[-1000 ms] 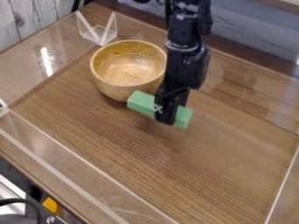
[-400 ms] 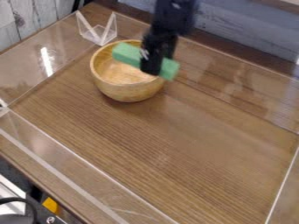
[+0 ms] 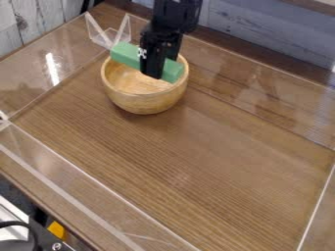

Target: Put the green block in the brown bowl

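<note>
Nearest you, along the lower left of the frame, the worktop ends at a clear raised lip, with dark gear showing below it in the bottom left corner. From there you have a wide stretch of bare wood grain across the lower and right part of the frame, running to the right edge with nothing standing on it.

Further back, in the upper left part, sits the brown bowl, upright on the worktop, with free surface all around its base. Above it the gripper hangs from the top of the frame, pointing steeply down over the bowl's far half. Its fingers are clamped on the green block, which sticks out to the left of them, tilted, over the bowl's far left rim. You cannot tell whether the block touches the rim.

Behind the bowl, at the upper left, a clear folded plastic piece stands near the back edge, just left of the arm. Beyond it runs a pale plank wall.
</note>
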Action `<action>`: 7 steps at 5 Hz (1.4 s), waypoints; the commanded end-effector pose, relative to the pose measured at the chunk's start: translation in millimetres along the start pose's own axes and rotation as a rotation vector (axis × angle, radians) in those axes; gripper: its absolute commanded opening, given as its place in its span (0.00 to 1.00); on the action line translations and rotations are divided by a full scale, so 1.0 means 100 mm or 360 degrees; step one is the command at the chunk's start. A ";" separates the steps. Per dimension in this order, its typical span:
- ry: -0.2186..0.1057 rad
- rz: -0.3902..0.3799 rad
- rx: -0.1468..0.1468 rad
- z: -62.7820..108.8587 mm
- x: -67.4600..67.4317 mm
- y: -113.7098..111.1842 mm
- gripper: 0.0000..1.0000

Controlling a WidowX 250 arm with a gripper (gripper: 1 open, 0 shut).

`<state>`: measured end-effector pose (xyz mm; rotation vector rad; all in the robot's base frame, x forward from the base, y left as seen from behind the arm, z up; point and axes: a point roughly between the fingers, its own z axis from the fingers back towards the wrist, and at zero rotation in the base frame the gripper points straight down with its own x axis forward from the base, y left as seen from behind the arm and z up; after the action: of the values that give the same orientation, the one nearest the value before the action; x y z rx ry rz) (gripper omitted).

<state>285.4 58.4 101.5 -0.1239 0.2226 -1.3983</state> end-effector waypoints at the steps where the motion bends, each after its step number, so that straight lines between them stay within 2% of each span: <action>1: -0.0012 -0.0010 0.0078 0.08 -0.04 0.06 0.00; 7: -0.0045 -0.0048 0.0118 0.03 -0.09 0.08 0.00</action>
<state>289.5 65.2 91.7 -0.1248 0.1789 -1.4292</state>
